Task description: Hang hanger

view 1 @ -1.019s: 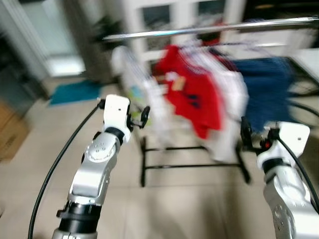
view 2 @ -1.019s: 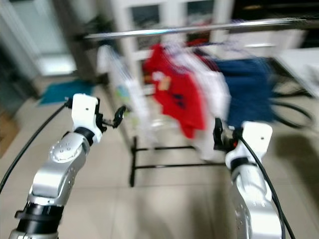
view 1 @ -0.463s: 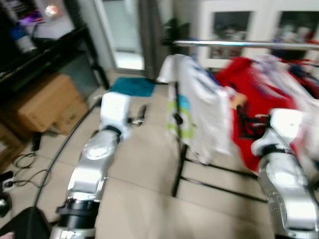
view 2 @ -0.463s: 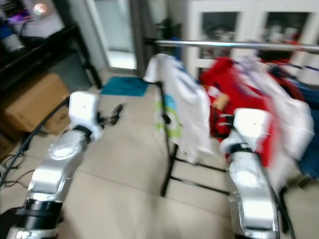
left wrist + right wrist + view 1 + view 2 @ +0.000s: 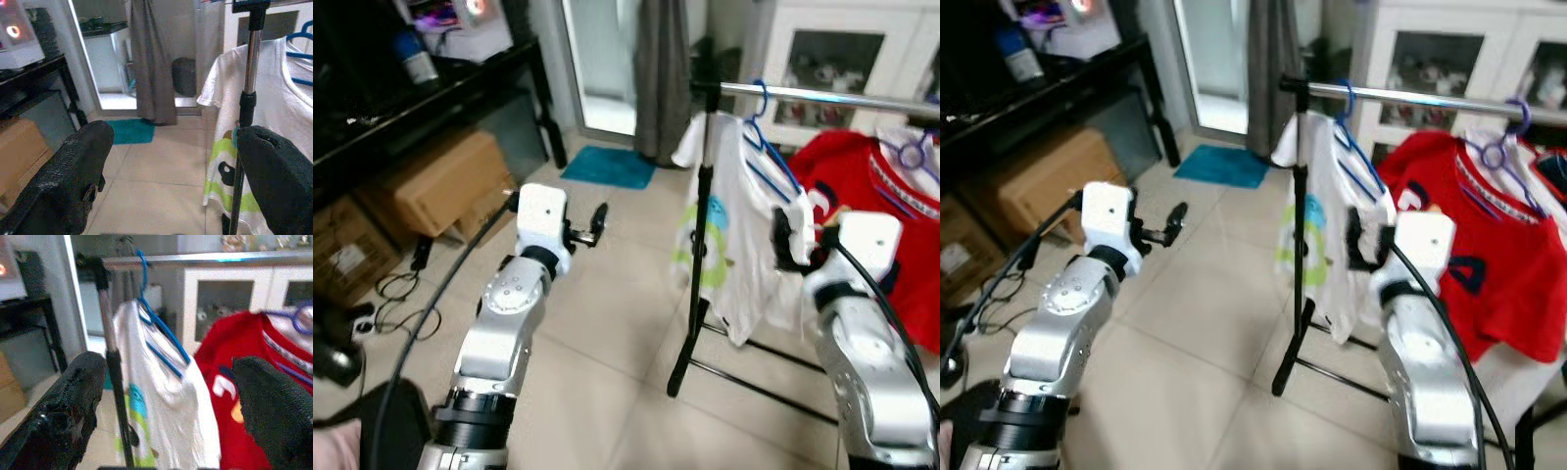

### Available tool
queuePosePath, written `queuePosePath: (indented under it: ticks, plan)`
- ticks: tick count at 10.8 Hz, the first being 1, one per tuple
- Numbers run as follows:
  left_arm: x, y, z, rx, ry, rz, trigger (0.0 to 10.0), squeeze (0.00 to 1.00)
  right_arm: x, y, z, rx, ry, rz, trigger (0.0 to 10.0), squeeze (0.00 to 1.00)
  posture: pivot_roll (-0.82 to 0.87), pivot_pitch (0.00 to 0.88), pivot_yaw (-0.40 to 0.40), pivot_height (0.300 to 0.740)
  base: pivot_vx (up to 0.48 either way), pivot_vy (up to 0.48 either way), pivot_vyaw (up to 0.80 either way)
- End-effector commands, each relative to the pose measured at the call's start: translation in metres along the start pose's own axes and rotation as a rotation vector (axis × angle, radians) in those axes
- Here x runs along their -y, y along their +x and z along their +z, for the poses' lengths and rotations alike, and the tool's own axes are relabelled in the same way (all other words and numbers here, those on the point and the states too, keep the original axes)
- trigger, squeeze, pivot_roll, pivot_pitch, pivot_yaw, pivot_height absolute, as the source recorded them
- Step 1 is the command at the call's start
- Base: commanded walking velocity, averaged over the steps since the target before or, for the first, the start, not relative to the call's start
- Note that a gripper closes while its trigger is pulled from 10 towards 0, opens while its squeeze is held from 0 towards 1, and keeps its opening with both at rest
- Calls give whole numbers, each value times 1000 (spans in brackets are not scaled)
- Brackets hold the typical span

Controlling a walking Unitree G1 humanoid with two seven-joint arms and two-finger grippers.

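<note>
Cardboard boxes point(image 5: 435, 191) sit far left on the floor below a black shelf unit point(image 5: 421, 88); I list them first, well clear of the work.

Left hand point(image 5: 599, 217): raised in front of me over bare floor, fingers spread apart, grasping nothing. Its wrist view looks between the two pads toward a grey curtain point(image 5: 151, 63) and a teal mat point(image 5: 610, 166) by the doorway.

Floor point(image 5: 607, 323): pale tile, open between me and the rack.

Clothes rack point(image 5: 702, 245): black upright on a low black foot, carrying a chrome rail point(image 5: 1400, 96) that runs off to my right. Its long axis lies crosswise to my view.

Blue hanger point(image 5: 766, 147): already hooked on the rail just beside the upright, with a white T-shirt point(image 5: 1317, 245) printed in green and teal on it. The hanger lies ahead of and above the right hand, on its left side.

Right hand point(image 5: 782, 237): held up close to the white shirt, fingers parted, empty. I judge it the nearer arm to the rail by a wide margin; the left is well apart from it.

Red shirt point(image 5: 1498, 264): next along the rail, on a purple hanger point(image 5: 1500, 147).

White glass-door cabinet point(image 5: 842, 64): behind the rack against the wall.

Note: I see no loose hanger in either hand, so I judge the hanging step as either done or awaiting a hanger.
</note>
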State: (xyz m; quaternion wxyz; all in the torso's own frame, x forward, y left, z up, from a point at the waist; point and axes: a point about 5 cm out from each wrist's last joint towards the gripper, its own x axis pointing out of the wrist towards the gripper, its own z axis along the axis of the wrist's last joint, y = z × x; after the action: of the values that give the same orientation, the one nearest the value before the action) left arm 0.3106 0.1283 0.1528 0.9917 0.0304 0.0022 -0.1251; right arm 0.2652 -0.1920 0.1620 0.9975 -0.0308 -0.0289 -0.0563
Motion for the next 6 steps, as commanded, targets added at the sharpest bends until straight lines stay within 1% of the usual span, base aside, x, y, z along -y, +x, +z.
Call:
queuePosePath:
  ticks: [1,2,3,4,6]
  plan:
    - [1,1,3,18,5,4,10000,325,3,2,4,15,-13,-3,10000,1000,-95,0,101,740,0,-480,0]
    - [0,0,1,17,16,-10,10000,329,4,4,6,27,-29,0,10000,1000,-92,0,93,740,0,-480,0]
    - [0,-3,-2,10,52,-45,10000,333,6,5,8,43,-42,-5,10000,1000,-83,0,78,740,0,-480,0]
    - [-2,-7,-4,4,66,-60,10000,333,7,6,9,50,-48,-10,10000,1000,-81,0,74,740,0,-480,0]
    - [-6,-10,-5,5,69,-42,10000,329,9,9,9,45,-58,-9,10000,1000,-65,0,58,740,0,-480,0]
